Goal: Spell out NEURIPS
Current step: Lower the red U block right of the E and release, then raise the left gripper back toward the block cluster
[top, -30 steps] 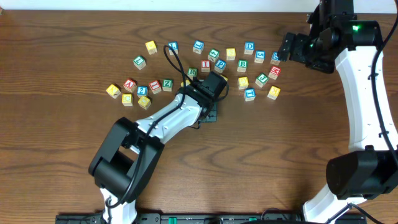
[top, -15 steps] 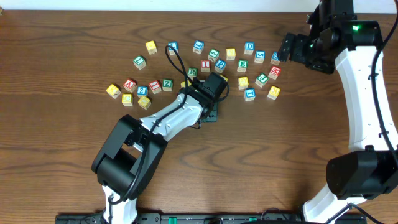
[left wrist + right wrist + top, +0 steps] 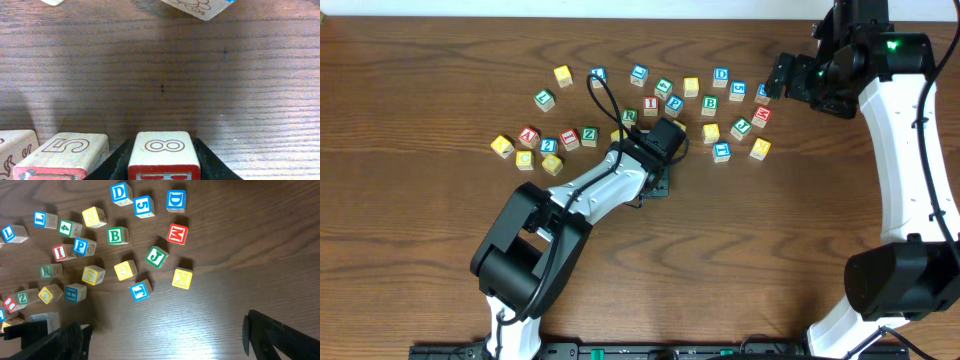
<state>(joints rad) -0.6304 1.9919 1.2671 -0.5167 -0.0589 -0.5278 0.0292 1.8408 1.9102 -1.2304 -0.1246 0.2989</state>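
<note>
Left tool (image 3: 163, 143) straddles one cube (image 3: 164, 159), one neighbour (image 3: 65, 152) alongside

Just ahead of the right claw (image 3: 164, 327), a blue T (image 3: 140, 290) is seen on the wooden table (image 3: 240, 255), with a yellow K (image 3: 182, 278) beside it. Farther ahead, a green J (image 3: 156, 257), a red M (image 3: 177, 233) and a green B (image 3: 116, 235) are found.

Table (image 3: 420, 250): dark-brown wood, grain running left-right, approx. matte. Pale strip (image 3: 520, 3) beyond far edge, ident. unclear. Lighting from above; bright glare patch (image 3: 210, 315) on wood, soft shadows elsewhere.
</note>
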